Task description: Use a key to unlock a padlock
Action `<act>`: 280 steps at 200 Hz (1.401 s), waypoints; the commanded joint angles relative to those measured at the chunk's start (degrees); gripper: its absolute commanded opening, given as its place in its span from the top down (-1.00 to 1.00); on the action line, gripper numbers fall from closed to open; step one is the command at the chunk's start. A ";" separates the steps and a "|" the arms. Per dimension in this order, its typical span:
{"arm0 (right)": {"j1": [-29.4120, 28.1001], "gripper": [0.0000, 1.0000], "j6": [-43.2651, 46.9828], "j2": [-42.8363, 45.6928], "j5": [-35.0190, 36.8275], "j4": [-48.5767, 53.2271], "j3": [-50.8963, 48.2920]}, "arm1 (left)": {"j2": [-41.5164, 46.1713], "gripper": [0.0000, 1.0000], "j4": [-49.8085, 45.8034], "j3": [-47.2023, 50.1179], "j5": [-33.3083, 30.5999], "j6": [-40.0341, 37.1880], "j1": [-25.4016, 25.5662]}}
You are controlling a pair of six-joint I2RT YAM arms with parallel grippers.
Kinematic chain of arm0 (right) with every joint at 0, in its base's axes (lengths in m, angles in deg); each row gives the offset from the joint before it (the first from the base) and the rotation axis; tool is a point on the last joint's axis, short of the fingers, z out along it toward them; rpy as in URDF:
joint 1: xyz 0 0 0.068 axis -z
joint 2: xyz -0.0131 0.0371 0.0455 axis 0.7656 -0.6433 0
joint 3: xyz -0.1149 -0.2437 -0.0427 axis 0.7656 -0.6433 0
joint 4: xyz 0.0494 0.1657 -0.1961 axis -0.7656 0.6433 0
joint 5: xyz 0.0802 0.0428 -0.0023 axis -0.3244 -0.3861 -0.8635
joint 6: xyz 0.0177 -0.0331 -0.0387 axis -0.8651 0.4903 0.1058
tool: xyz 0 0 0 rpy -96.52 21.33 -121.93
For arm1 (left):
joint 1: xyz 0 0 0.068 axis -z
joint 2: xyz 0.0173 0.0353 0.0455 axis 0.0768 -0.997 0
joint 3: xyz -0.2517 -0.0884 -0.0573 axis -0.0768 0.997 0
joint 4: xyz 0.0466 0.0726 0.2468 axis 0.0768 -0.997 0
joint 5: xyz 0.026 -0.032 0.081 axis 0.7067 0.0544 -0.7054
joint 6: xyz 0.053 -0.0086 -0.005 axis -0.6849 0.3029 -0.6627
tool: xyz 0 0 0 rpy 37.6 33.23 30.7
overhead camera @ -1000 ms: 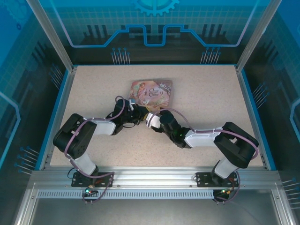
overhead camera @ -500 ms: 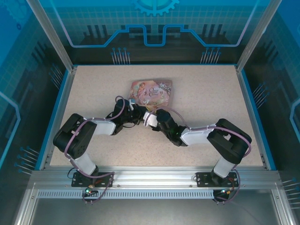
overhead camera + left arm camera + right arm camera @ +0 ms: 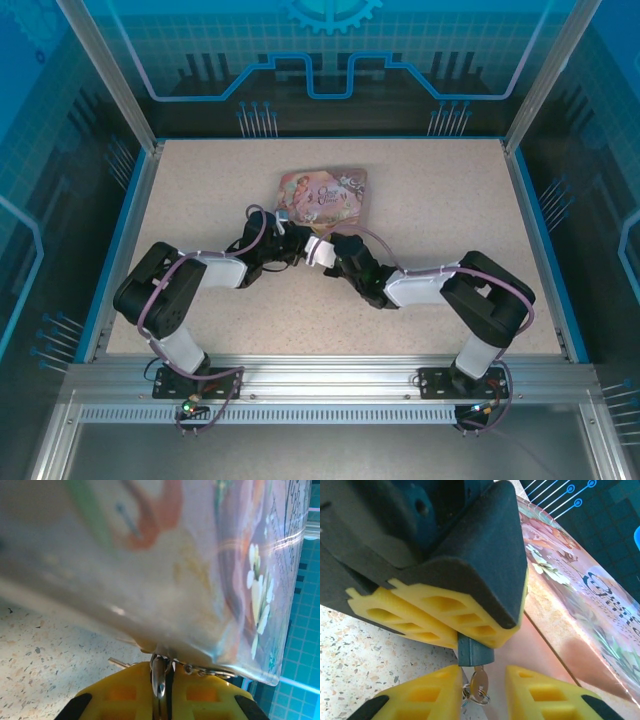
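**Overhead view.** The pink tin (image 3: 322, 197) is a flat rectangular box with rounded corners and a glossy lid printed with figures and flowers. It lies on the speckled beige table (image 3: 450, 200). Both arms reach inward, and the left gripper (image 3: 292, 238) and right gripper (image 3: 312, 246) meet just in front of the tin's near edge. The lid's looping script is too small to read here.

**Right wrist view.** The padlock (image 3: 474, 652) is a small, smooth, dark bluish block. It is pinched between the ribbed yellow pads of the left gripper, under that gripper's dark matte housing, just beside the tin's near edge. The key (image 3: 479, 681) is thin, flat and silvery, with a wire ring (image 3: 476, 695) through its bow, and it hangs from the padlock's underside. The right gripper's yellow fingers (image 3: 427, 695) flank the key without clamping it, and a gap is visible on the tin's side. Dark ornate lettering that begins with a large looped capital runs along the lid, but it is cropped and cannot be read.

**Left wrist view.** The left gripper's pads (image 3: 125, 692) are closed on a narrow, bright metal loop (image 3: 159, 677) directly under the tin's rounded rim. Fine chain links (image 3: 205, 671) lie along that rim. Small print at the tin's far edge is too blurred to read.
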 commanded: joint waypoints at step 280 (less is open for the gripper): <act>14.15 0.87 -46.62 -2.09 -56.09 14.74 7.77 | -2.12 1.00 0.16 1.29 3.09 -2.19 1.31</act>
